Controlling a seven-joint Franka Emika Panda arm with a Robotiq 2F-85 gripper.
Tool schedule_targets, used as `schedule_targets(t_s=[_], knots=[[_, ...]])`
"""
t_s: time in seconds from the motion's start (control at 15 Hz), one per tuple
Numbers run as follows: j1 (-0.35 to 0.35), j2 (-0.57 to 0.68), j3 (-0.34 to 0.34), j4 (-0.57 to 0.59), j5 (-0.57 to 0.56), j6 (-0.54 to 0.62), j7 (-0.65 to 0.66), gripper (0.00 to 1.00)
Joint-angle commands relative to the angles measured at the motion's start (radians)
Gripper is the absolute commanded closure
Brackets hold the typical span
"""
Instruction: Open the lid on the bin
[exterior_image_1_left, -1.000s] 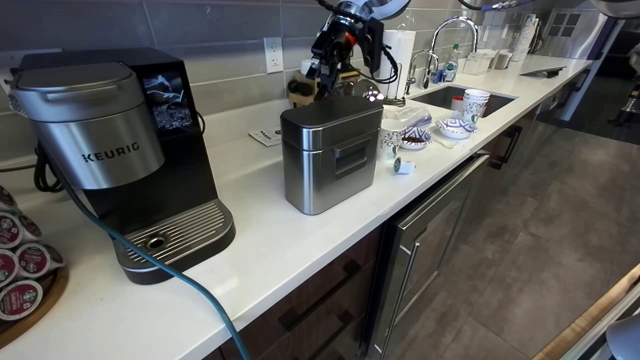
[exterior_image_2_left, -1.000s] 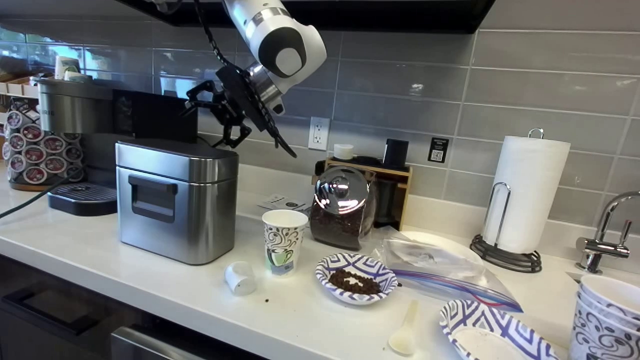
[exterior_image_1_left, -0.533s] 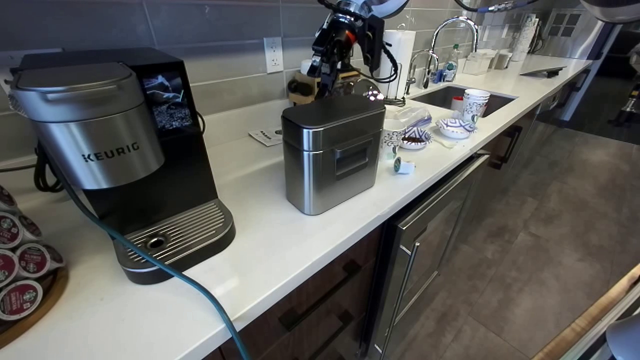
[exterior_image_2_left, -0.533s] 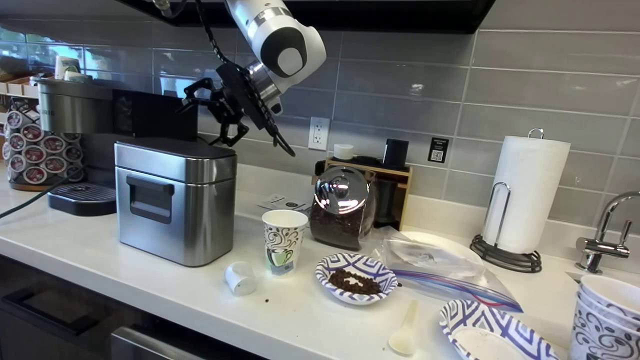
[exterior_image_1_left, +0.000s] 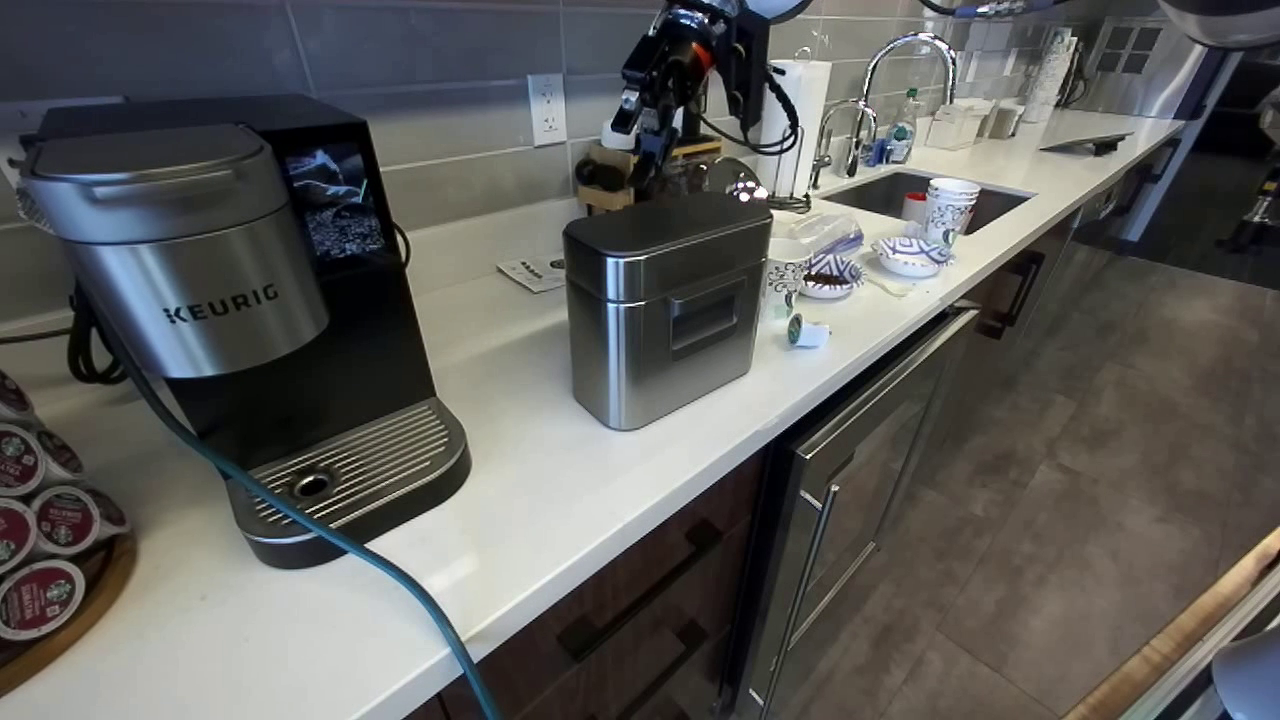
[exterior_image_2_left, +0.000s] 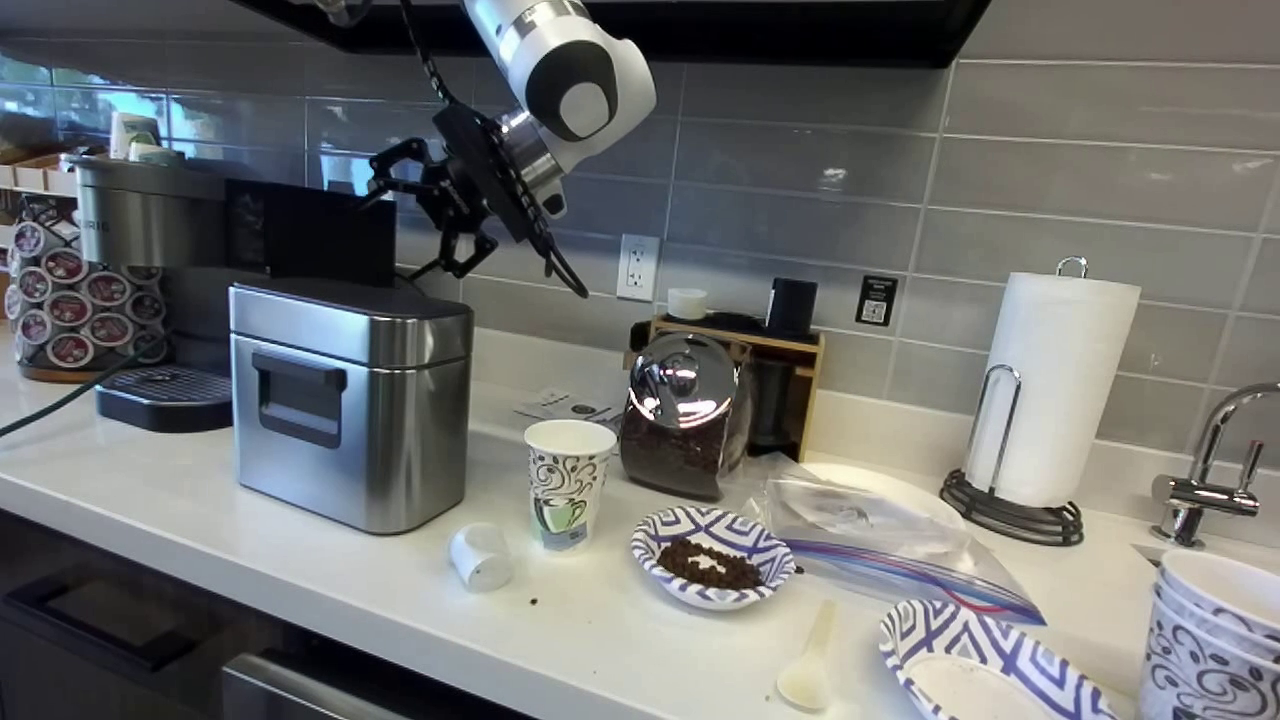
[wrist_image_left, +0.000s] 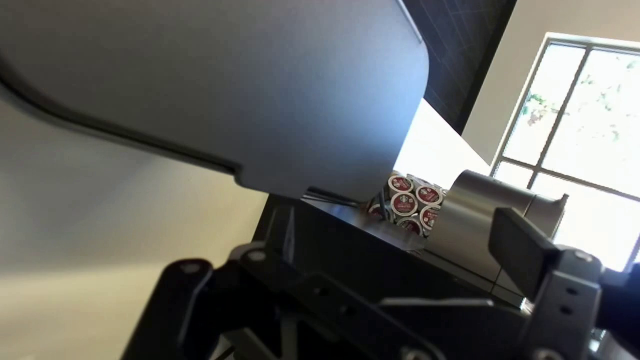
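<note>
The bin is a boxy brushed-steel container on the counter, seen in both exterior views (exterior_image_1_left: 640, 370) (exterior_image_2_left: 415, 440). Its dark grey lid (exterior_image_1_left: 670, 222) (exterior_image_2_left: 345, 296) lies flat and closed on top. In the wrist view the lid (wrist_image_left: 225, 90) fills the upper left as a large grey panel with a notch in its edge. My gripper (exterior_image_1_left: 633, 150) (exterior_image_2_left: 390, 240) is open, with nothing between its fingers. It hangs above and behind the lid's back edge, on the wall side. Its fingertips (wrist_image_left: 392, 227) are spread wide in the wrist view. I cannot tell if the lower finger touches the lid.
The Keurig coffee maker (exterior_image_1_left: 230, 270) stands beside the bin. A paper cup (exterior_image_2_left: 568, 480), a white pod (exterior_image_2_left: 480, 556) and a bowl of coffee beans (exterior_image_2_left: 712, 558) stand on its other side. The tiled wall (exterior_image_2_left: 800, 190) and an overhead cabinet (exterior_image_2_left: 760, 30) bound the arm.
The gripper has risen slightly in the last half second. The bin shifted very slightly toward the counter's front edge earlier. The lid stays closed.
</note>
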Motion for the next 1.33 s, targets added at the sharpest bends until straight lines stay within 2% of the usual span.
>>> schedule_targets(t_s=[0.0,0.2,0.93,1.27], knots=[[-0.010,0.012,0.021,0.055,0.031,-0.039,0.054,0.00],[0.001,-0.001,0.009,0.059,0.017,-0.037,0.071,0.00],[0.046,0.033,-0.004,0.081,-0.152,0.035,-0.117,0.00],[0.046,0.039,0.004,0.073,-0.167,0.026,-0.134,0.00]])
